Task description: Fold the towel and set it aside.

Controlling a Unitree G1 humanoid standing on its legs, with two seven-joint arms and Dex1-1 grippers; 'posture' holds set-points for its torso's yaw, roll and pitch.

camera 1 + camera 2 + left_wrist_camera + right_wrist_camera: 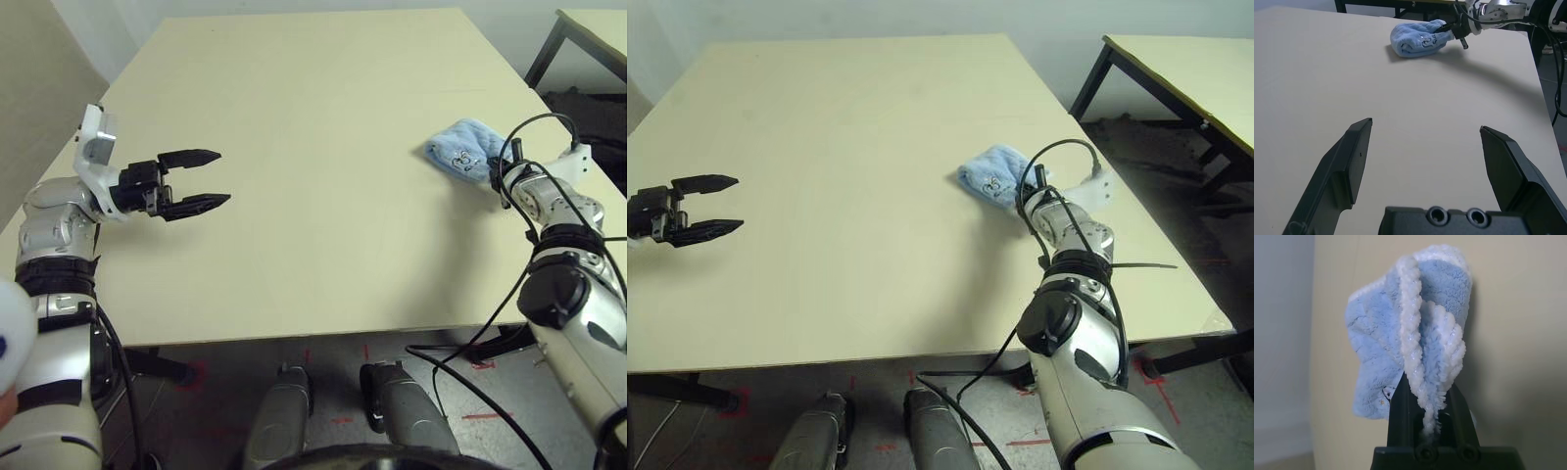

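The towel [463, 147] is a small light-blue terry bundle with white stitched edging and a dark embroidered motif. It rests folded over near the table's right edge. My right gripper [1426, 404] is shut on the towel's [1410, 328] bunched white edges, which stick up between the black fingers [1400, 401]. The same grip shows in the left wrist view, where the right gripper [1449, 30] pinches the towel [1418, 39]. My left gripper [208, 178] hovers open over the table's left side, far from the towel, with nothing between its fingers [1349, 161].
The tan table [323, 215] spreads wide between the two arms. A second table [1185, 69] with a black leg stands to the right across a gap. Cables [1058, 166] loop around my right forearm.
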